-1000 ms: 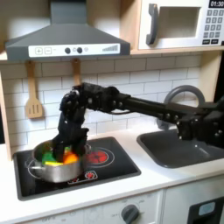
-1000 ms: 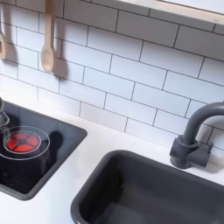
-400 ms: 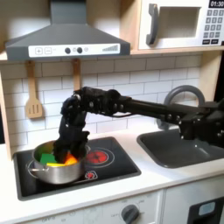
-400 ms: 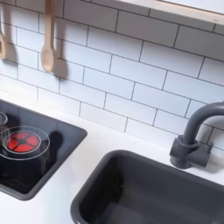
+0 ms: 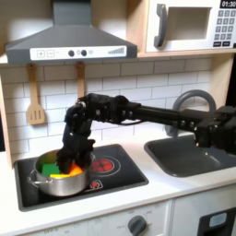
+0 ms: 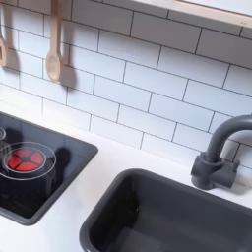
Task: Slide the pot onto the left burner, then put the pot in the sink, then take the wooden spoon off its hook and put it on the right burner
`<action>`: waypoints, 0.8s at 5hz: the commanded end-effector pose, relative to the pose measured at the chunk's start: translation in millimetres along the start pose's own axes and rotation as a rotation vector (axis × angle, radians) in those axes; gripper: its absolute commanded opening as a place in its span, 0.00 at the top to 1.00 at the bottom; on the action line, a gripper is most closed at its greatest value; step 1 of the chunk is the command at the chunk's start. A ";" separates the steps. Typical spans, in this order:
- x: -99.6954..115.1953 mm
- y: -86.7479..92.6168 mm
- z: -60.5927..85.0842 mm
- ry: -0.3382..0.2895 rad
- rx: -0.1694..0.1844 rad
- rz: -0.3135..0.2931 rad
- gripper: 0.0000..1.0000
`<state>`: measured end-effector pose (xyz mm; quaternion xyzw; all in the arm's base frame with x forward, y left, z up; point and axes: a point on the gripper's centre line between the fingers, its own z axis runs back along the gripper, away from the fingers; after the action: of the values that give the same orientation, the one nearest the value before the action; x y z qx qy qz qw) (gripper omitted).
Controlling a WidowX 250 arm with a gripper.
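One black arm (image 5: pixel 138 112) is seen stretched from the first exterior view's right across a toy kitchen, its pincer (image 5: pixel 66 159) lowered into the pot (image 5: pixel 57 175); whether the pincer is closed on anything cannot be told. The pot, shiny steel and filled with green, orange and yellow pieces, is shown on the burner at the first exterior view's left, on the black cooktop (image 5: pixel 115 180). A red-ringed burner (image 5: pixel 102 165) is left bare beside it. The sink (image 6: pixel 162 217), dark grey with an arched faucet (image 6: pixel 219 153), is set into the white surface (image 6: pixel 49 231) at the second exterior view's right. The wooden spoon (image 6: pixel 52 44) is pictured hanging against the white tiled wall in the second exterior view, and a slotted wooden spatula (image 5: pixel 35 100) is hung under the range hood (image 5: pixel 69 41) in the first exterior view.
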<state>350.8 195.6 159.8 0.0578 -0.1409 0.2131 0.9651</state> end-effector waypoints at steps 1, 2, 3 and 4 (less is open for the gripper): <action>3.5 3.9 20.9 -0.050 -0.024 0.006 1.00; 4.3 7.0 28.6 -0.071 -0.028 0.009 1.00; 4.1 10.1 35.1 -0.083 -0.035 0.022 1.00; 1.2 9.5 31.3 -0.047 -0.033 0.007 1.00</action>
<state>340.7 198.2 195.1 0.0459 -0.1744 0.2127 0.9603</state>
